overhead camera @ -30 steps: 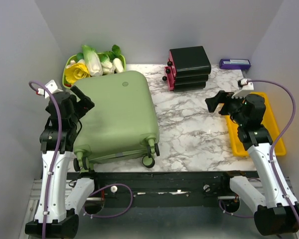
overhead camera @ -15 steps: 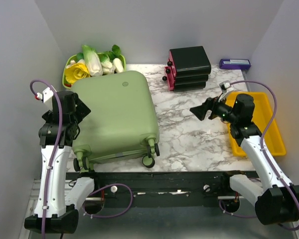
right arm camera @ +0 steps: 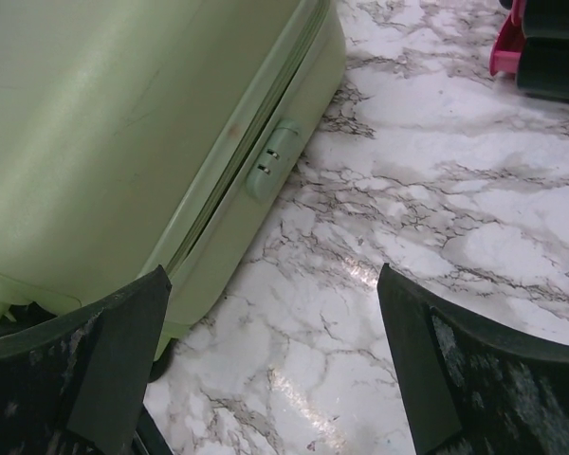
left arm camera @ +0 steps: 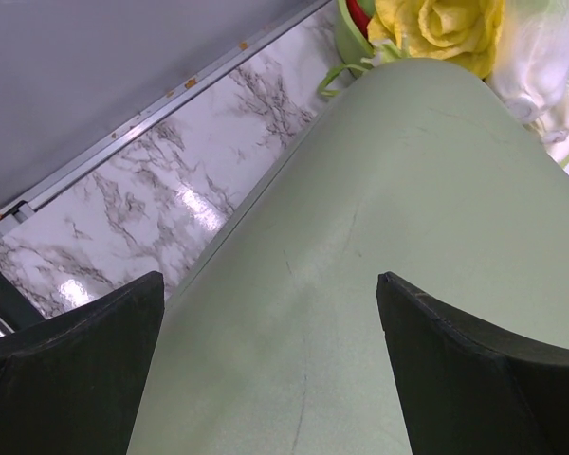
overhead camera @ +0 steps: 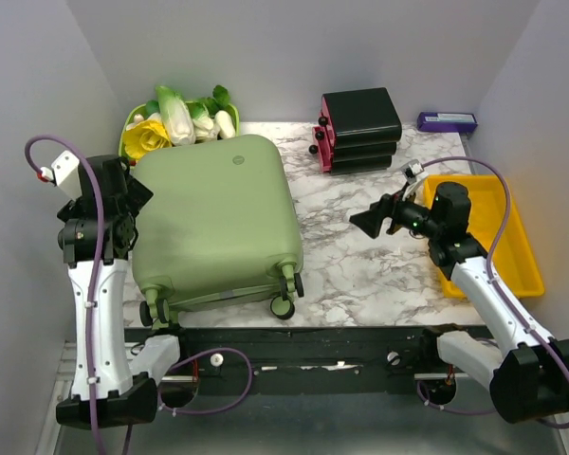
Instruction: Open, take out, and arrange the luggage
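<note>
The luggage (overhead camera: 218, 223) lies flat and closed on the left half of the marble table (overhead camera: 370, 270), toward nine o'clock. Its sage shell is smooth and matte, rounded at every corner, with a small round logo near the far edge. Its stubby black wheels (overhead camera: 284, 301) point to six o'clock. A moulded lock (right arm camera: 270, 159) sits by the seam on its right side.

The left gripper (overhead camera: 131, 194) hangs over the case's nine o'clock edge, dark jaws spread wide and gripping nothing. The right gripper (overhead camera: 370, 220) hovers above bare veined marble at the case's three o'clock, jaws just as wide, nothing between them.

At eleven o'clock a green bowl (overhead camera: 125, 140) holds a yellow rose (overhead camera: 147, 136) and leafy greens. At one o'clock stands a blocky black box (overhead camera: 360, 123) with pink-red ends. A shallow glossy yellow tray (overhead camera: 507, 258) lies at three o'clock.
</note>
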`<state>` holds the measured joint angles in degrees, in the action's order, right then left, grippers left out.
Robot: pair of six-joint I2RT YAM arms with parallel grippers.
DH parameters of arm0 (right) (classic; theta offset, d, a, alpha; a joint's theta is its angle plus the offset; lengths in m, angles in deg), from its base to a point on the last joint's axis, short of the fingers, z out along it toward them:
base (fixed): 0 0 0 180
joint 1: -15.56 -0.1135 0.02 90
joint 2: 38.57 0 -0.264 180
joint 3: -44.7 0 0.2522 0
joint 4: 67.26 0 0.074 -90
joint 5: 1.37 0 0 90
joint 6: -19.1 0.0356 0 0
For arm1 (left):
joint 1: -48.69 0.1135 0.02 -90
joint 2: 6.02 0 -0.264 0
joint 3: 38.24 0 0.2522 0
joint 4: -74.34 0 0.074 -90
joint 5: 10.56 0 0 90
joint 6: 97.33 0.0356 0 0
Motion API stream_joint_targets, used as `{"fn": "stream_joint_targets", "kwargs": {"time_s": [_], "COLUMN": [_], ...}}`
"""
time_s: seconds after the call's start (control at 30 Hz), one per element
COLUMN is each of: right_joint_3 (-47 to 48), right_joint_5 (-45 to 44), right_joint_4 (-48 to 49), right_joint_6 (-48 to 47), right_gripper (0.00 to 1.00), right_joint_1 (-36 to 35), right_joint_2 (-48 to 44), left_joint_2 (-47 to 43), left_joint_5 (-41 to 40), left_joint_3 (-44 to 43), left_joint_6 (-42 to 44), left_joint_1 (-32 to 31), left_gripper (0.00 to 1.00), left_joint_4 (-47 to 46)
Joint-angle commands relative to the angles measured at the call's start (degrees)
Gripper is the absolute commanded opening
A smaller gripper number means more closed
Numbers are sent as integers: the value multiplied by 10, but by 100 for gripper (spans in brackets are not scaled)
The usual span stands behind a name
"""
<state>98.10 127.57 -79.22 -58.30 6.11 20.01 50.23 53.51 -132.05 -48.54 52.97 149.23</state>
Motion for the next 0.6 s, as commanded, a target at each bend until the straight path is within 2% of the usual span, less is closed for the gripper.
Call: {"fn": "stream_joint_targets", "kwargs": {"time_s": [0.0, 0.1, 0.23, 0.27, 0.4, 0.57], "right_joint_3": [-11, -12, -14, -12, 13, 30], "right_joint_5": [34, 24, 26, 30, 29, 12], "right_joint_4": [31, 30, 35, 37, 25, 0], "right_joint_6": [1, -1, 1, 8, 37, 55], "right_gripper": [100, 100, 100, 100, 100, 100], "right_joint_1": [-13, -14, -22, -25, -43, -56], "right_joint_2": [-13, -11, 7, 15, 40, 41], "left_joint_2": [39, 65, 102, 98, 52, -40], "left_joint_5": [54, 121, 183, 223, 310, 321], "left_joint_3": [13, 45, 77, 87, 166, 258], "left_joint_6": [17, 18, 4, -1, -6, -9], "left_joint_1": [52, 115, 130, 130, 130, 130], "left_gripper": [99, 99, 99, 99, 99, 99], "left_joint_4": [-27, -66, -78, -91, -122, -120]}}
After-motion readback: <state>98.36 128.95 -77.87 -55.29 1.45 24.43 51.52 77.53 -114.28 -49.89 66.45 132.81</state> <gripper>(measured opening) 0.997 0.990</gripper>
